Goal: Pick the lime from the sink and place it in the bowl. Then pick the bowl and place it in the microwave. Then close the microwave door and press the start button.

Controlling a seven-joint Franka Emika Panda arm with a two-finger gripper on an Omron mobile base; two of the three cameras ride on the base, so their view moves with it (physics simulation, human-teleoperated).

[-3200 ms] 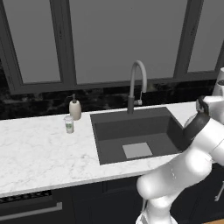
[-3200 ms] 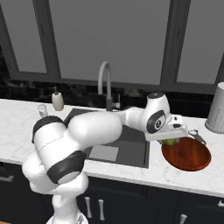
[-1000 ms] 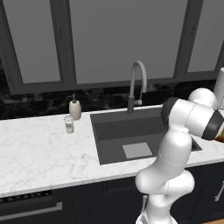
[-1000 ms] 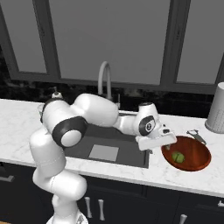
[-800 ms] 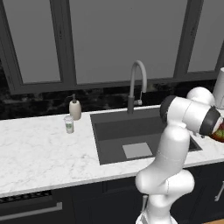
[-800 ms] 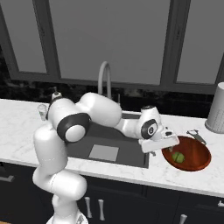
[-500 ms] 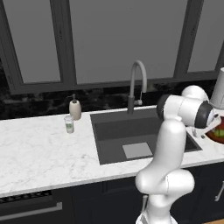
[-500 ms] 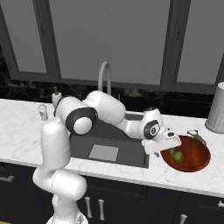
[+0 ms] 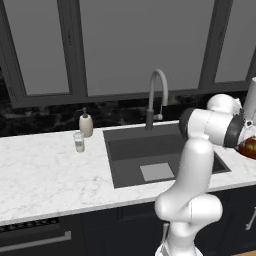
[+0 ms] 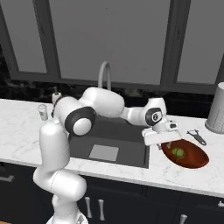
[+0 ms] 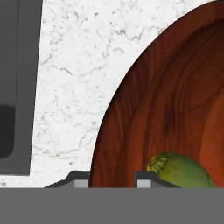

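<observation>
Sitting inside the bowl (image 10: 186, 154), on the red-brown bottom: the lime (image 10: 177, 152), small and green. Tipped and starting to lift off the white marble counter (image 10: 183, 175), just to the right of the sink (image 10: 127, 144), that bowl. Reaching across the sink and stopping at the bowl's near edge, the white arm, with the fingers (image 11: 111, 177) straddling the bowl's rim in the hand view, one tip on the counter side and one tip on the inside. Standing apart, those two tips, with the rim between them, pinching the rim. Peeking up close beside the inside tip, the lime (image 11: 179, 170) in the hand view. Showing at the far right edge in the left base view, a bit of the bowl (image 9: 248, 148) behind the arm. Lying on the counter just past the bowl, a small peeler (image 10: 197, 136). Standing at the far right, a grey canister (image 10: 216, 108). Curving up behind the sink, the grey faucet (image 9: 156, 97). Waiting to the left of the sink, a soap bottle (image 9: 86, 123) and a little cup (image 9: 78, 141), close beside each other.
</observation>
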